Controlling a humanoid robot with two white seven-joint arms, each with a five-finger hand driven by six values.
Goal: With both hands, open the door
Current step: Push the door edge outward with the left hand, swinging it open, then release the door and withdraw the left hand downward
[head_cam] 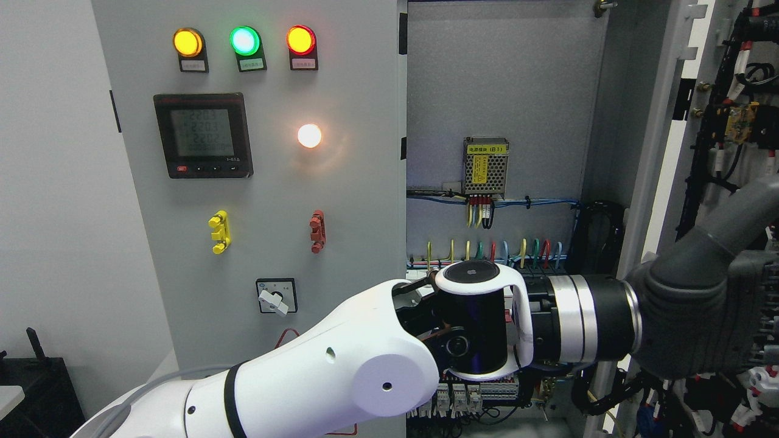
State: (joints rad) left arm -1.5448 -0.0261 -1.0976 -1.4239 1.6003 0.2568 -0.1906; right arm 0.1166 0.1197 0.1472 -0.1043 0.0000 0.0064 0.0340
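The grey electrical cabinet has two doors. Its left door point(341, 201), shut, carries lamps, a meter and switches. The right door point(727, 131) is swung wide open at the picture's right, showing wiring on its inner face. The opened compartment point(505, 91) shows a back panel, a small power supply point(485, 167) and rows of coloured wires. My left arm point(341, 377) comes in white from the lower left and reaches across the opening. Its grey-covered left hand point(712, 316) lies against the open door's lower part, cut off by the right edge. No right arm shows.
A white upright door frame post point(660, 152) stands between the compartment and the open door. Terminal blocks point(462, 398) sit low in the compartment behind my forearm. A plain wall point(55, 182) fills the left, with a dark object point(36, 377) at the lower left.
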